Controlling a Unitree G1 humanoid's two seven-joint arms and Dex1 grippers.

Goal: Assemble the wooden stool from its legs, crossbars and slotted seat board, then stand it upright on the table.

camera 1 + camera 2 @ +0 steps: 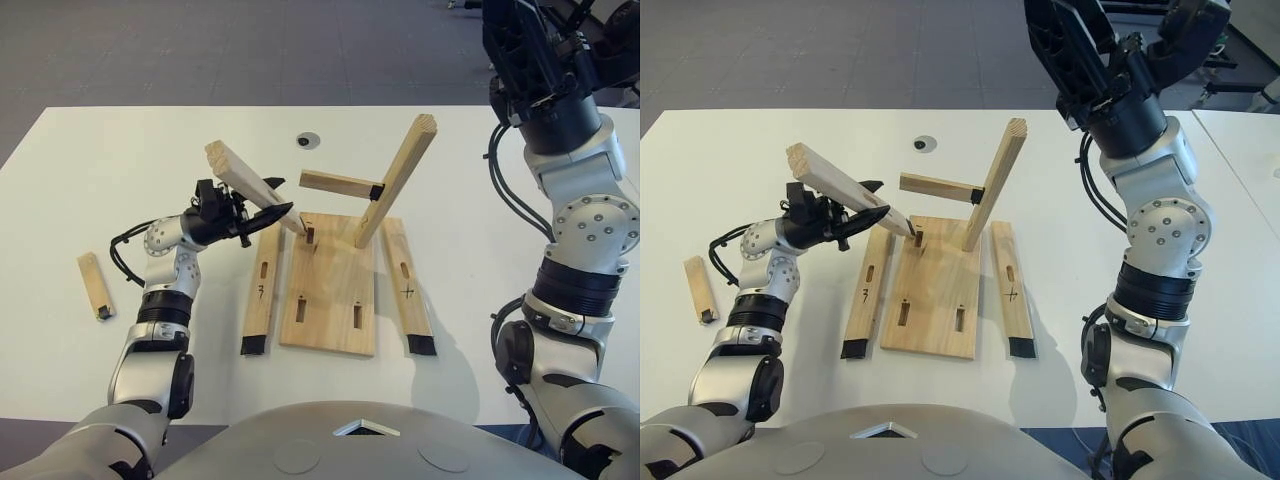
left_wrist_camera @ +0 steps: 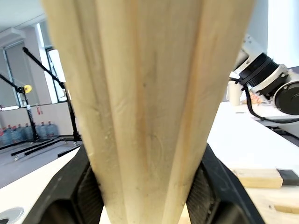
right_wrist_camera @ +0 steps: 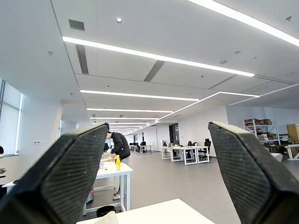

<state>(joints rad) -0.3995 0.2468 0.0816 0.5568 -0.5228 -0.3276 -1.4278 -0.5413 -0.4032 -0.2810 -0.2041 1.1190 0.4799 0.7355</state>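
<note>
Well, your left gripper (image 1: 262, 213) squeezes the stiff, light leg (image 1: 240, 172) (smooth, so it could slip), its low end at a slot in the seat board (image 1: 330, 320), so grip near the middle; your right gripper (image 3: 156, 140) is up high, fingers apart.

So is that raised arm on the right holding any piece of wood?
No, the right gripper is spread open, and only the room beyond shows between its fingers.

A: Seat board (image 1: 330, 310)?
B: Pale wood, dark slots.
A: Leg (image 1: 262, 290) at its nine o'clock?
B: Same wood, black tip, one dark scrawled mark. Bench (image 1: 100, 170) white; fingers (image 3: 70, 177) black, finely ribbed.
</note>
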